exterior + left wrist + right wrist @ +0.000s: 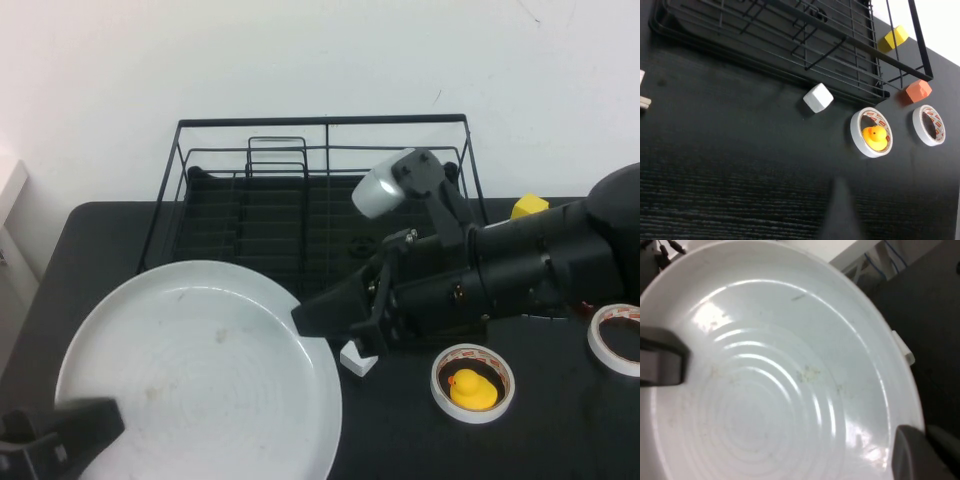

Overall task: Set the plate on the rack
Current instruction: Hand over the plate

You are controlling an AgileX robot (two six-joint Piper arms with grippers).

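Observation:
The large pale plate (200, 380) hangs over the table's front left, its far edge overlapping the front of the black wire rack (325, 125). My left gripper (85, 425) sits at the plate's near left rim with a finger lying over it. My right gripper (318, 318) is shut on the plate's right rim. In the right wrist view the plate (770, 375) fills the frame, with my right gripper (922, 452) clamped on its rim and a left finger (662, 362) across it. The left wrist view shows the rack (790, 40) but no plate.
A white cube (358, 358) lies just under the right gripper, by the rack's front. A tape ring holding a yellow duck (472, 383) and a second tape ring (615, 338) lie at the right. A yellow block (529, 206) and an orange block (918, 91) sit beside the rack.

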